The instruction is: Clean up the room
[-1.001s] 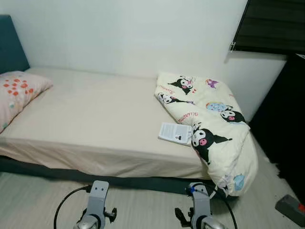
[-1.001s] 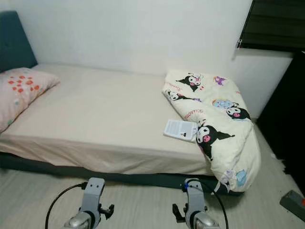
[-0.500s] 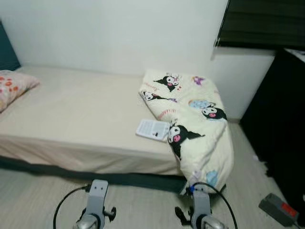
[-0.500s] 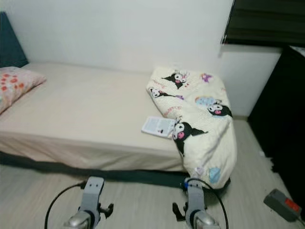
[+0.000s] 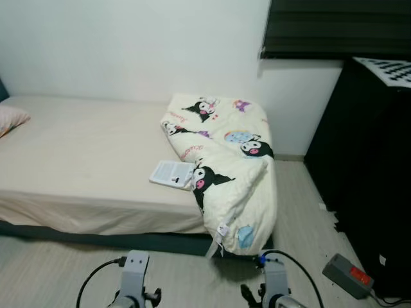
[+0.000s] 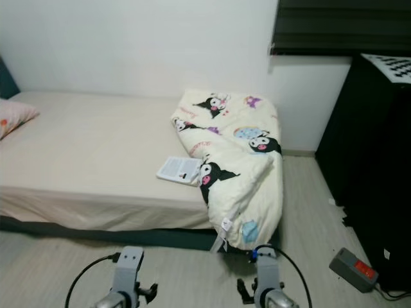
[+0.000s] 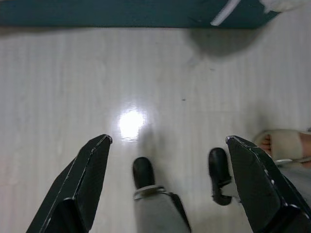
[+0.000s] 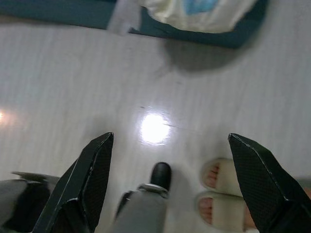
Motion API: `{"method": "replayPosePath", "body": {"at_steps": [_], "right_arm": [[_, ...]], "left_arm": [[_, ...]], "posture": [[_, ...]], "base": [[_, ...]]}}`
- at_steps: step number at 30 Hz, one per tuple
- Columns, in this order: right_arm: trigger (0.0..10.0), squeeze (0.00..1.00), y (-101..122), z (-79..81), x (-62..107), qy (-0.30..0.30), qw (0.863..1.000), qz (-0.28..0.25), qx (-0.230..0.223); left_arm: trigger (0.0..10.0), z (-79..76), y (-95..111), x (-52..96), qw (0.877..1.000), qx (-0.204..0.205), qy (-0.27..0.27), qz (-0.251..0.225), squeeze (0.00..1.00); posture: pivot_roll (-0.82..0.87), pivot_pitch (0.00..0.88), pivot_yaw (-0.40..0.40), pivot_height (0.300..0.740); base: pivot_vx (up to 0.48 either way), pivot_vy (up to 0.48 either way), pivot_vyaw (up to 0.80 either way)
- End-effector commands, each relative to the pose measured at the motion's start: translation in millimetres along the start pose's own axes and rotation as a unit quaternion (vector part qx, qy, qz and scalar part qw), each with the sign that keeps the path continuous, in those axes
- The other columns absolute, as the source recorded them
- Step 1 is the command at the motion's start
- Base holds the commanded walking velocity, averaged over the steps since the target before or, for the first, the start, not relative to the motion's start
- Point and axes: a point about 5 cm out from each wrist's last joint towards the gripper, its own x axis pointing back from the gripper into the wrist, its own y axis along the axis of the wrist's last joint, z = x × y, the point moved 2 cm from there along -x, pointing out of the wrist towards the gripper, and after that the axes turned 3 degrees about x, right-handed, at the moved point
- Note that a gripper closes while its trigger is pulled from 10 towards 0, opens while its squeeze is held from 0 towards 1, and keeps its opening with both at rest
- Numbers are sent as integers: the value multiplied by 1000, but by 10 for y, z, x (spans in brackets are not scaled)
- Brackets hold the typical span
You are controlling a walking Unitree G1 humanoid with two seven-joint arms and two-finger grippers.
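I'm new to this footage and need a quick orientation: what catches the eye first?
A cream cartoon-print comforter lies bunched at the bed's foot end, spilling over its edge toward the floor. A white booklet rests on the sheet beside it. On the floor at the right, near the black cabinet, sits a grey box with a red button.

Left of the crumpled quilt (image 5: 225, 160), the bed (image 5: 77, 160) lies flat and open, with only a booklet (image 5: 172, 173) touching the quilt's edge. The quilt overhangs the bed's front corner. Right of it, pale floor (image 5: 295, 199) runs to a black cabinet (image 5: 366, 167), a grey box (image 5: 347, 276) at its foot.
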Motion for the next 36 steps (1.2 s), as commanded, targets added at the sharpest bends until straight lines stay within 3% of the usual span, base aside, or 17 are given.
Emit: {"method": "replayPosePath", "body": {"at_steps": [1, 19, 36], "right_arm": [[10000, 0, -16, 47, -9, 3, 1000, 5, -5], [10000, 0, -96, 68, 3, 4, 1000, 12, -15], [10000, 0, -47, -2, 9, -3, 1000, 3, -15]], "left_arm": [[10000, 21, -39, 8, 1000, 10, 2, 8, 0], [10000, 19, -85, 21, 1000, 6, -6, 13, 0], [10000, -54, 24, -7, 1000, -5, -20, -4, 0]], "posture": [[63, 0, -53, 740], [48, 0, -33, 740], [23, 0, -19, 740]], "base": [[0, 0, 0], [289, 0, 0], [412, 0, 0]]}}
